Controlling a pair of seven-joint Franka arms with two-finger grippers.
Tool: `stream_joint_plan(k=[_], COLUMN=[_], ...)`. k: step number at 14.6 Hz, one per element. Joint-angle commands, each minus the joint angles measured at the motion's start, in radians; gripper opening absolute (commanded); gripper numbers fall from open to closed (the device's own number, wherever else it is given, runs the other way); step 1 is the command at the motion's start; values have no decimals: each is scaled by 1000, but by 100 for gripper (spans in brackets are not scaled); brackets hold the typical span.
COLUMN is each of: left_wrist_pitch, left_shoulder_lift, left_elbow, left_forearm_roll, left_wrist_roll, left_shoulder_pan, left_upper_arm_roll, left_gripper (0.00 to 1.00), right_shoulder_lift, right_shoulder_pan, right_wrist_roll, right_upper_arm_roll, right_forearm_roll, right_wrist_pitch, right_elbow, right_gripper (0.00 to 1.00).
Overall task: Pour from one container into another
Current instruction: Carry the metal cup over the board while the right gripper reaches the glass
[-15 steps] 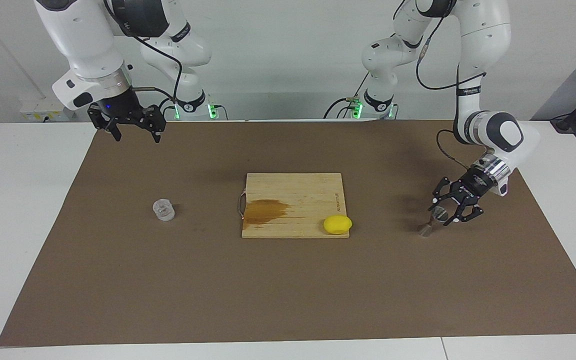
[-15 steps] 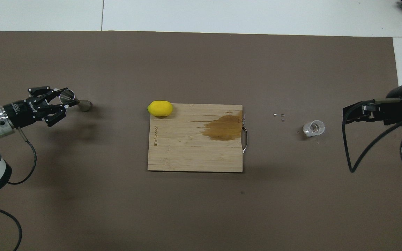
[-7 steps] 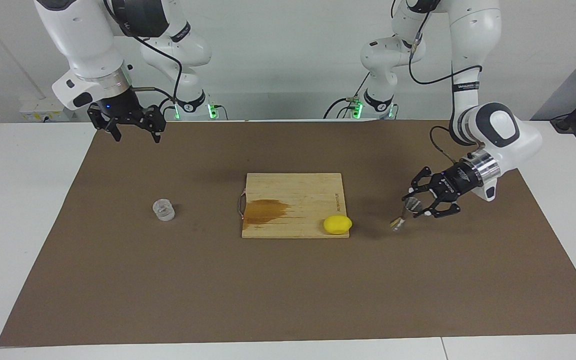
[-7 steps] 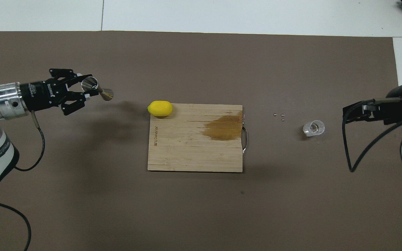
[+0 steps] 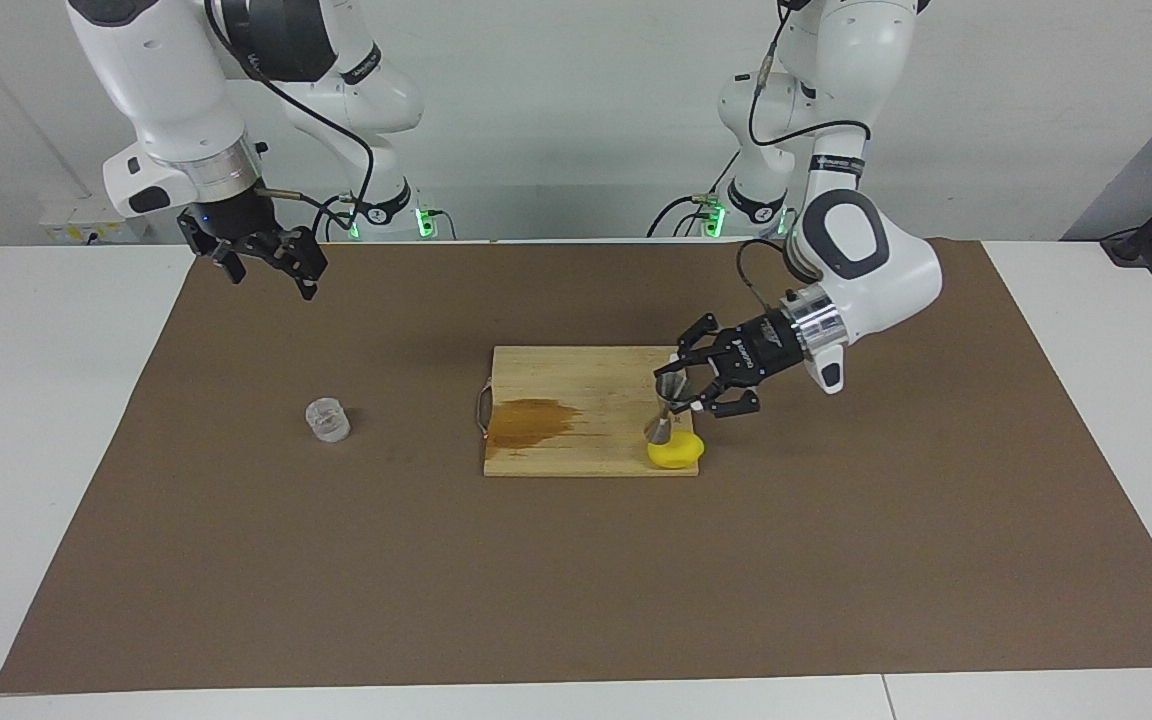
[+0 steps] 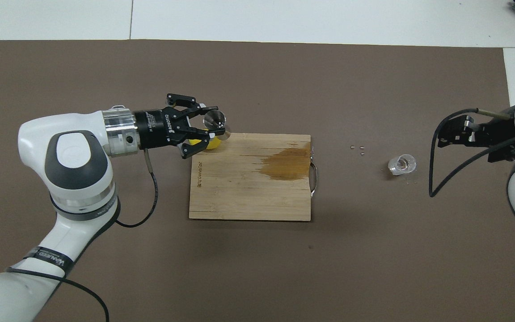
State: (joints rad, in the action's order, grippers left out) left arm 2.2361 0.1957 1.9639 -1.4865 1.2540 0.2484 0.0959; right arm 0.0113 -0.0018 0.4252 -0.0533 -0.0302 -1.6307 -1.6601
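While the left gripper (image 5: 681, 392) clamps the steel jigger (image 5: 666, 405) by its upper cone, upright in the air over the yellow lemon (image 5: 677, 452) at the corner of the wooden cutting board (image 5: 576, 385), the glass tumbler (image 5: 327, 420) stands well apart on the brown mat (image 5: 576, 580), toward the right arm's end of the table. Measured along the table's length, most of the stained board lies between jigger and glass. The right gripper (image 5: 266, 262) hangs above the mat nearer its own base, much closer to the tumbler, and its fingers are parted; white table and a pale wall surround everything.
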Motion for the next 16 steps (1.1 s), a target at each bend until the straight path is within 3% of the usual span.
stream_joint_plan(k=[1,6,12,16], left_wrist_pitch=[98,268,364,364], left_shoulder_lift=[-4,57,87,96], left_elbow=[13,-37,-43,-34], left_forearm_roll=[-89,-187,-215,-230], left_wrist_roll=[5,5,5,2], left_shoulder_pan=[100,190,272,307], left_upper_arm_roll=[-18,-16,-16,-16], left_gripper=[0,0,0,0], right_shoulder_lift=[-20,-68,-238,-252], right_shoulder_pan=[-55,-102,-230,-248], right_wrist_roll=[130,401,420,483], right_upper_arm_roll=[-5,-5,-3,-3], right_forearm_roll=[83,193,418,499], right_wrist_pitch=[-50,-107,-162,-265], right_elbow=[-35,-82,-93,-211], right_gripper=[100,100,100,100])
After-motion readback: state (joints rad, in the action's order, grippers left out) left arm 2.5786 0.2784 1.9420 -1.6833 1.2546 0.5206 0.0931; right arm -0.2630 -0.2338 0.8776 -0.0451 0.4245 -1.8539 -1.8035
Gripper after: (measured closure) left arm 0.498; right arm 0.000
